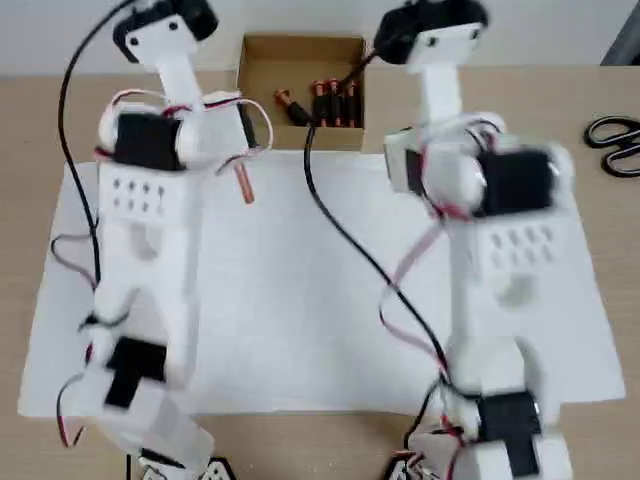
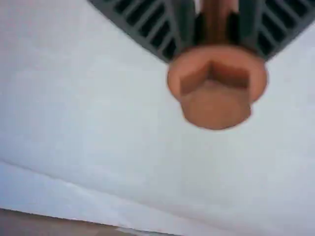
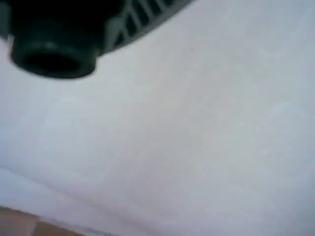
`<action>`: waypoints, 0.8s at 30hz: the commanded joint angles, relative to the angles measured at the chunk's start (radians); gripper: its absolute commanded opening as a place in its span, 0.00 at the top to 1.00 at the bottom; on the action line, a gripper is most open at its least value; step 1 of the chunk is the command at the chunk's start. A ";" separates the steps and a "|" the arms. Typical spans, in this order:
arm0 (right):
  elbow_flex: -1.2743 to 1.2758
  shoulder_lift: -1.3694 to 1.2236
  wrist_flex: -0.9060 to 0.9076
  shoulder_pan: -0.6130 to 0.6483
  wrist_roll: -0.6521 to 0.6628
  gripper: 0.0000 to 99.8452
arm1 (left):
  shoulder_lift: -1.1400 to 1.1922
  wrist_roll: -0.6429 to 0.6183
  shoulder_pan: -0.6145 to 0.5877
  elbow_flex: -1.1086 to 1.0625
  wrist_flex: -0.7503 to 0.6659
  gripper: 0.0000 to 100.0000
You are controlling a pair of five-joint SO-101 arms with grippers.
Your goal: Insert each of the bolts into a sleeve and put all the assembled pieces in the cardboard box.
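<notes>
My left gripper (image 1: 241, 150) hangs over the far left of the white sheet (image 1: 300, 310), just in front of the cardboard box (image 1: 300, 42). It is shut on an orange bolt (image 1: 244, 184) that points down. In the left wrist view the bolt's hexagonal head (image 2: 214, 88) sticks out below the tips of the grey ribbed fingers (image 2: 142, 17). My right gripper (image 1: 402, 165) is over the sheet's far right and is shut on a black sleeve (image 3: 53, 53), whose open end faces the camera. Several assembled orange-and-black pieces (image 1: 325, 103) lie in the box.
Black scissors (image 1: 615, 142) lie on the wooden table at the far right. Cables (image 1: 350, 240) trail from the arms across the middle of the sheet. The box stands at the table's back edge between the two arms.
</notes>
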State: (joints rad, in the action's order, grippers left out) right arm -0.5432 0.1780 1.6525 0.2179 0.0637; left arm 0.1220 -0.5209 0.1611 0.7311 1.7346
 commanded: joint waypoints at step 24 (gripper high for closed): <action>1.326 0.780 -0.771 0.073 0.000 1.00 | -0.503 0.069 0.147 -0.737 -0.628 0.99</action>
State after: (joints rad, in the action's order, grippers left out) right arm 0.6966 0.9298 1.0265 0.2455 0.0637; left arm -0.3383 -0.4549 0.2931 0.0115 1.1730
